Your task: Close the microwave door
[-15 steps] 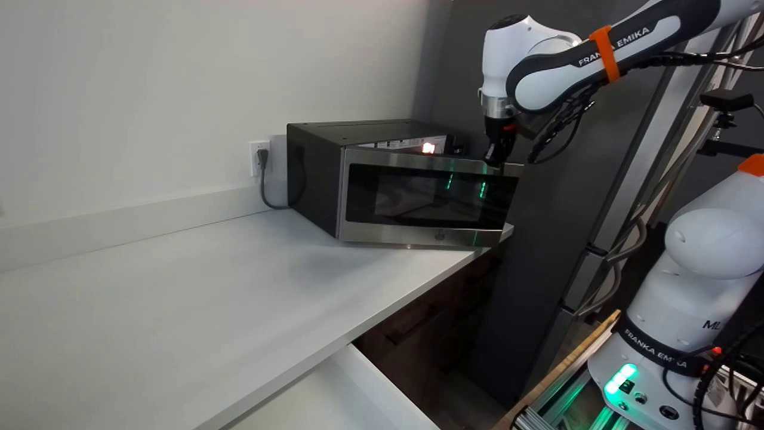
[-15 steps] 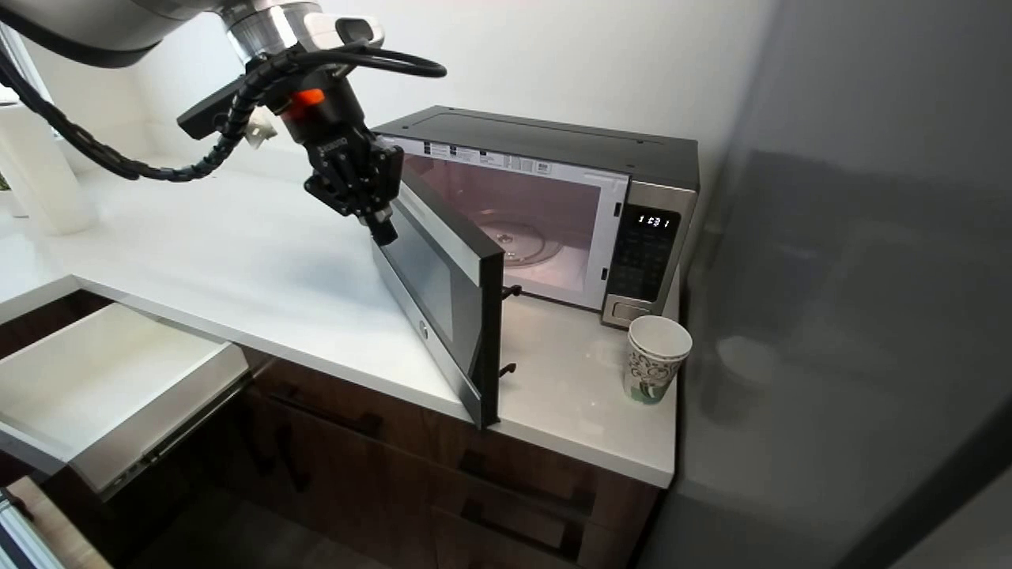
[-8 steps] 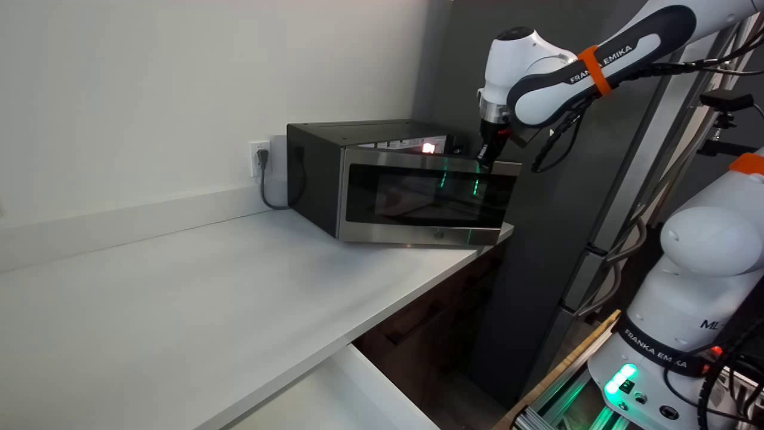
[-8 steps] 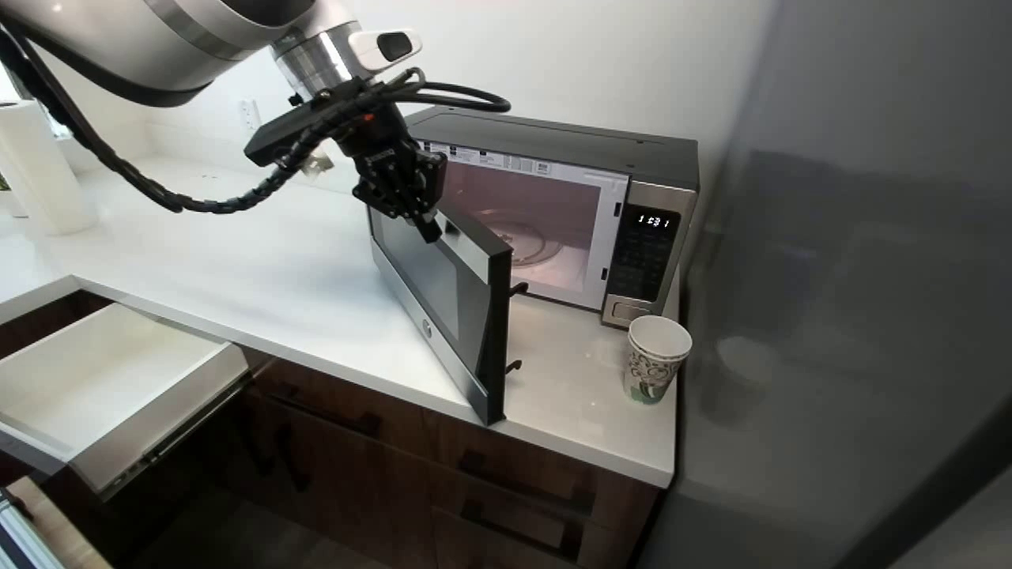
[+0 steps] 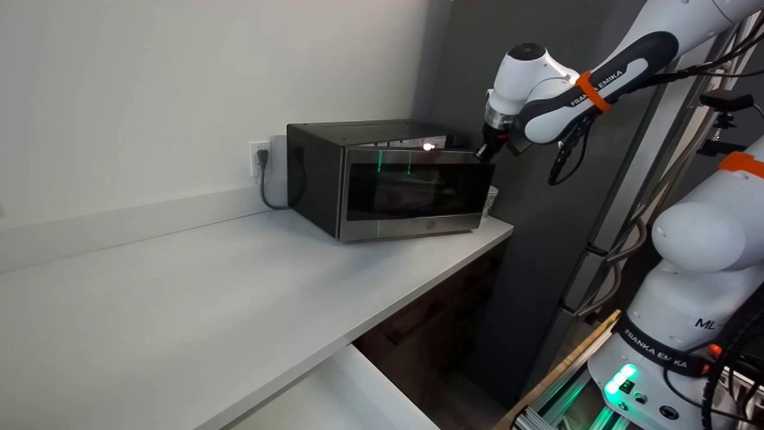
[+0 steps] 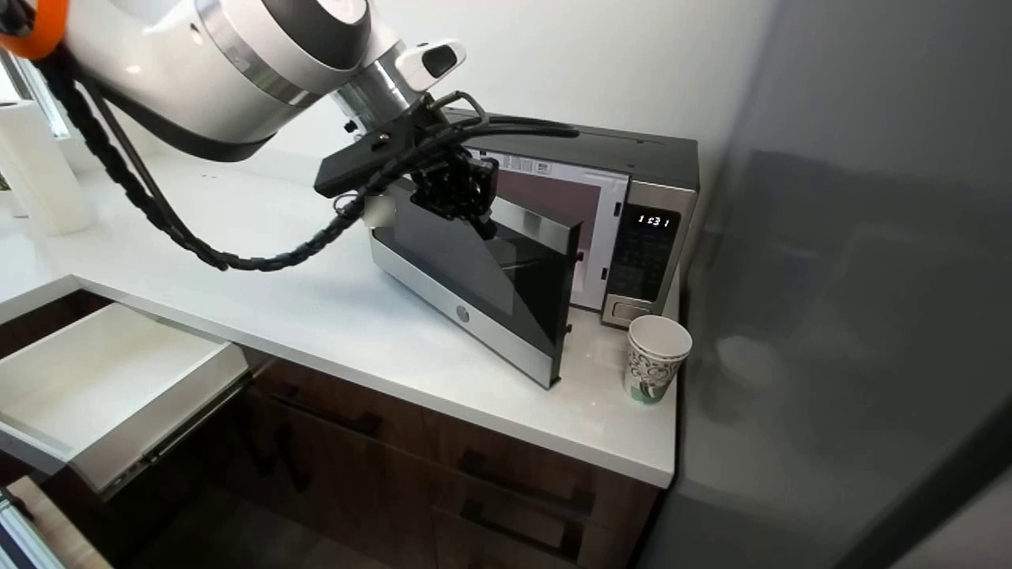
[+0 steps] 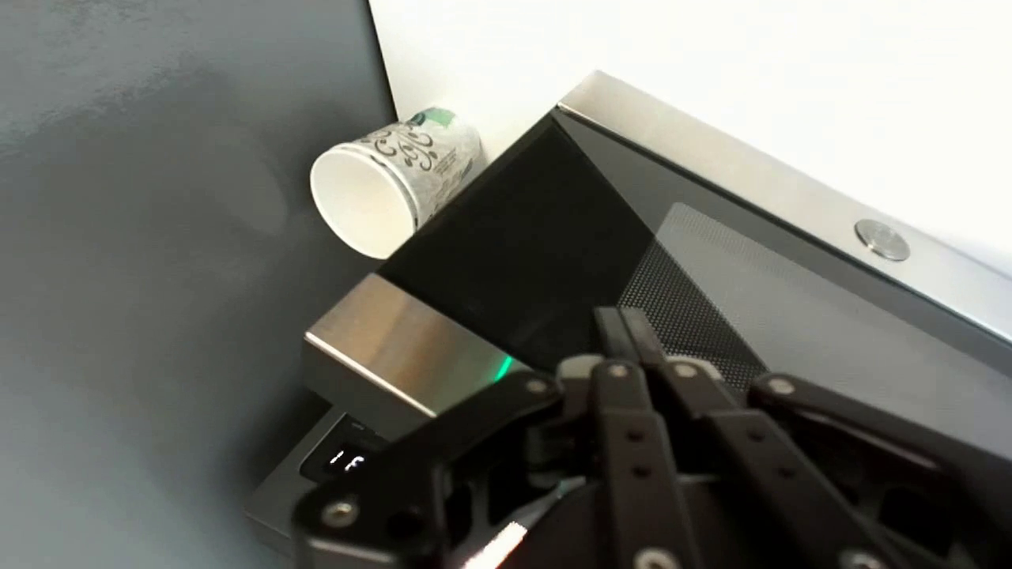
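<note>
The microwave (image 5: 316,173) stands on the counter, black with a silver front; its lit control panel (image 6: 648,253) shows in an exterior view. The microwave door (image 6: 482,276), a silver frame round dark glass, is partly open in both exterior views. It also fills much of the wrist view (image 7: 514,237). My gripper (image 6: 485,229) is shut with nothing between its fingertips. It is at the outer face of the door, near the upper edge toward the free end. The wrist view shows the gripper (image 7: 621,312) over the dark glass; exact contact is hard to tell.
A patterned paper cup (image 6: 656,359) stands on the white counter (image 6: 316,316) right of the door's free edge, by the tall dark cabinet (image 6: 830,276). A white drawer (image 6: 150,356) stands pulled out. A power cord (image 5: 264,185) runs from the wall outlet.
The microwave door has swung inward, its free edge moving toward the microwave and clear of the counter's front edge. My gripper has moved toward the microwave with it, staying shut.
</note>
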### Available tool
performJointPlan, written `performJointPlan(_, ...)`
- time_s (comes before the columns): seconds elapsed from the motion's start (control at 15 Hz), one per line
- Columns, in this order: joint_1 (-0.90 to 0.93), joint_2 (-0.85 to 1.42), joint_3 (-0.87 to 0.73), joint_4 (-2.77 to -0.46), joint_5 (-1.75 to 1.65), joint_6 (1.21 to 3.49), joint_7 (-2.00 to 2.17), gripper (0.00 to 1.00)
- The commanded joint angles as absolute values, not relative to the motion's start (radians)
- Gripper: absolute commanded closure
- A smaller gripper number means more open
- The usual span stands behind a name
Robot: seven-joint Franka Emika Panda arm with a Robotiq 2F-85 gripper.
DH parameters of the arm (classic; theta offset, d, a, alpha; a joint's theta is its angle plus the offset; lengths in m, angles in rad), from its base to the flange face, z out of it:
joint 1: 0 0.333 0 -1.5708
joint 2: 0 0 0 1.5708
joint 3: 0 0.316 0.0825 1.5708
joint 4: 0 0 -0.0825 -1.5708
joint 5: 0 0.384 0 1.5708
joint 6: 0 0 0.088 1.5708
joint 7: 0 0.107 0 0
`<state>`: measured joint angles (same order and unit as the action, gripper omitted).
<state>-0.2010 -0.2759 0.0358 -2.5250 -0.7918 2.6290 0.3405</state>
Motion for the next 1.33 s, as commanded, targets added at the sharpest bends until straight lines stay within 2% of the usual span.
performJointPlan(0.0, -0.272, -0.209, 0.027, -2.503, -0.944, 2.795, 0.484, 1.00)
performJointPlan(0.13, -0.316, -0.164, 0.024, -2.465, -1.040, 2.890, 0.561, 1.00)
performJointPlan(0.2, -0.275, -0.218, 0.020, -2.506, -0.945, 2.824, 0.472, 1.00)
performJointPlan(0.53, -0.281, -0.207, 0.020, -2.497, -0.956, 2.839, 0.481, 0.99)
performJointPlan(1.27, -0.302, 0.020, -0.048, -2.362, -0.919, 3.108, 0.389, 1.00)
